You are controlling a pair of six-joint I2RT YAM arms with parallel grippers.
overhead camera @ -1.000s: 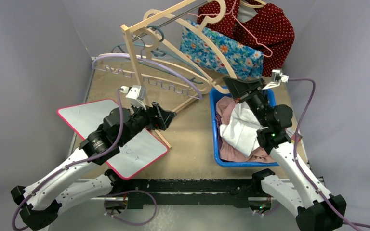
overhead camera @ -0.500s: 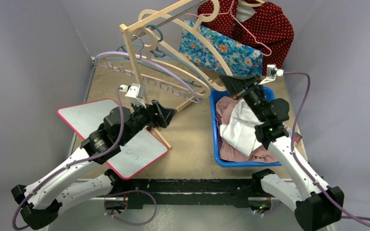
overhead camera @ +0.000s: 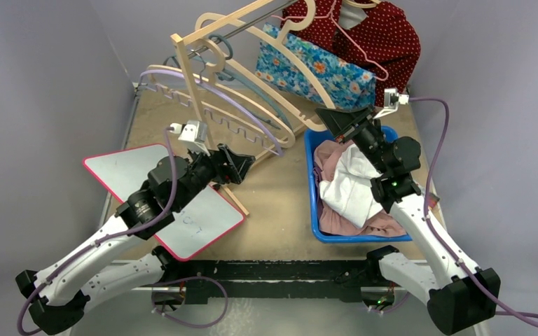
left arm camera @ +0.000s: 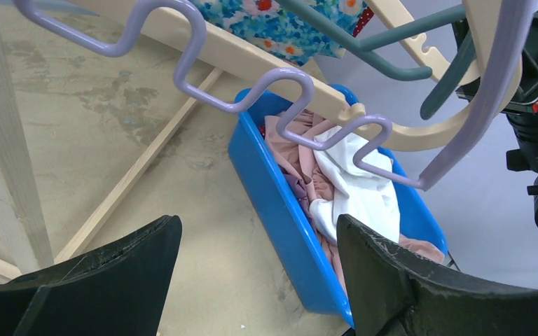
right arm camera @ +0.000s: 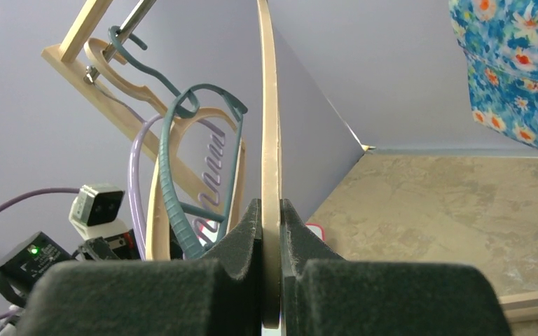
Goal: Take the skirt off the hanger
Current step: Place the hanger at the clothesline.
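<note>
Your right gripper [right arm camera: 271, 218] is clamped on the lower tip of the wooden hanger [right arm camera: 269, 105], and the floral skirt [overhead camera: 315, 70] is not on it, up at the rack [overhead camera: 190, 84]. Your left gripper [left arm camera: 256, 234] hangs open and empty, so the removal looks done.

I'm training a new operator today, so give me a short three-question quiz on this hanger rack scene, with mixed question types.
1. Multiple choice: the right claw is shut on: A) the wooden hanger; B) a purple hanger; C) a whiteboard.
2. True or false: the left claw is holding the floral skirt.
3. Fill in: the loose clothes lie in the ____ bin.
Key: 1 A; 2 false, it is open and holds nothing; 3 blue.
</note>
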